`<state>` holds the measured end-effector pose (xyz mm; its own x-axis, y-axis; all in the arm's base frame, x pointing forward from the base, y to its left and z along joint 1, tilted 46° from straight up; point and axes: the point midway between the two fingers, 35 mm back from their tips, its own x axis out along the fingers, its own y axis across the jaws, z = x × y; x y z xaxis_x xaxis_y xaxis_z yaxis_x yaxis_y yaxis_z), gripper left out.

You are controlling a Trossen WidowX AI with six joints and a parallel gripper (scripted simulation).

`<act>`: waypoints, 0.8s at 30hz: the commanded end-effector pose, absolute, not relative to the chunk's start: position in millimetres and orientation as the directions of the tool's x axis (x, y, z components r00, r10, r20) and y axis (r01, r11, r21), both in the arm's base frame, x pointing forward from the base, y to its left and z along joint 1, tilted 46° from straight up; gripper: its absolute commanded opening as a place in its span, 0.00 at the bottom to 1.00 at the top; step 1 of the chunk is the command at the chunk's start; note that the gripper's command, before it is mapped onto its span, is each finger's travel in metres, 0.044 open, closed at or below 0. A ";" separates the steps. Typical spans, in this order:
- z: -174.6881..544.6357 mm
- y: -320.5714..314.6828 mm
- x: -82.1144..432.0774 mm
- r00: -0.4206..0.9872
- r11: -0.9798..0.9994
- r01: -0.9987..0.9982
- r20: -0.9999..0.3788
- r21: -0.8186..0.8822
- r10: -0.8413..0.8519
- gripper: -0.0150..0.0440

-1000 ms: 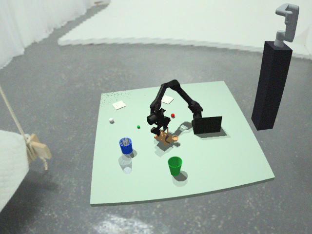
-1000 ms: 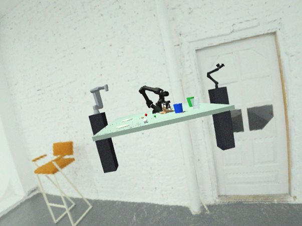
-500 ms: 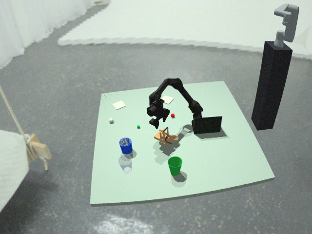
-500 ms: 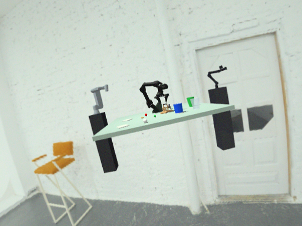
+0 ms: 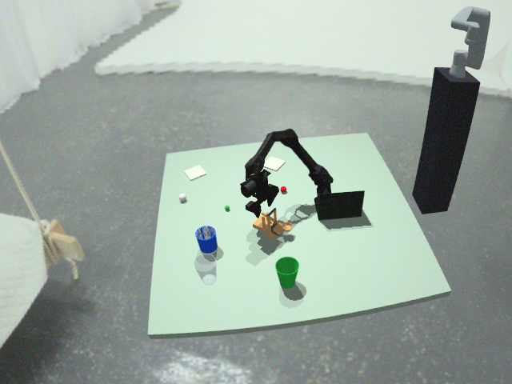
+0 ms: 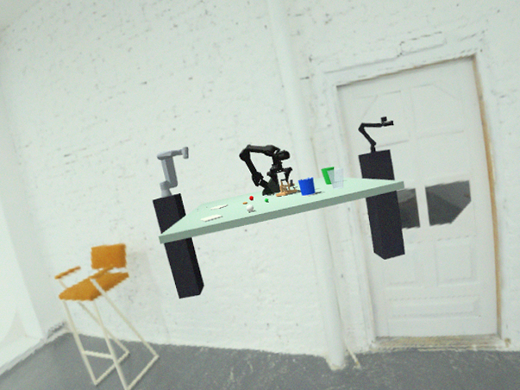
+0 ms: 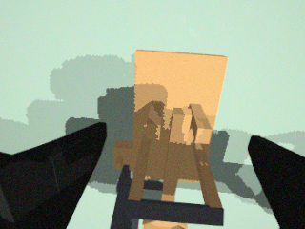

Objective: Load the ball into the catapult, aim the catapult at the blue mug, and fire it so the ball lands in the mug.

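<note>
The catapult (image 5: pixel 264 226) (image 6: pixel 287 190) (image 7: pixel 183 81) stands near the middle of the desk (image 5: pixel 351 264) (image 6: pixel 279 211) (image 7: pixel 262 57), a small orange frame on a flat base with a dark crossbar and a cup on its throwing arm. The fingers (image 5: pixel 263 204) (image 6: pixel 287 171) hang just over it, spread nearly as wide as they go, with nothing between them; in the wrist view they stand on either side of the base. The blue mug (image 5: pixel 206 240) (image 6: pixel 306 187) is upright towards the desk's left edge in the top view, and the green mug (image 5: pixel 286 273) (image 6: pixel 326 176) is nearer the front edge. Three small balls lie apart on the desk: a white one (image 5: pixel 182 198) (image 6: pixel 250 207) by the left edge, a green one (image 5: pixel 226 207) (image 6: pixel 266 200) further in and a red one (image 5: pixel 283 189) (image 6: pixel 251 197) beyond the catapult; which is meant for loading I cannot tell. The catapult looks light and stiff, likely to skid or tip if bumped, so the sturdy base is the place to take hold for turning it, clear of the thin uprights and the arm. The ball will probably roll at a touch and wants a low, centred, gentle pinch.
</note>
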<state>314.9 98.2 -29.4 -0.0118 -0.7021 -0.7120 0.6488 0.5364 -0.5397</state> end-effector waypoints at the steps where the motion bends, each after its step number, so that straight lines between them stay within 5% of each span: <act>1: -34.7 91.6 313.7 -0.014 0.535 0.643 -0.707 -0.548 -0.707 1.00; 24: -61.0 64.8 313.3 -0.013 0.534 0.643 -0.706 -0.548 -0.708 1.00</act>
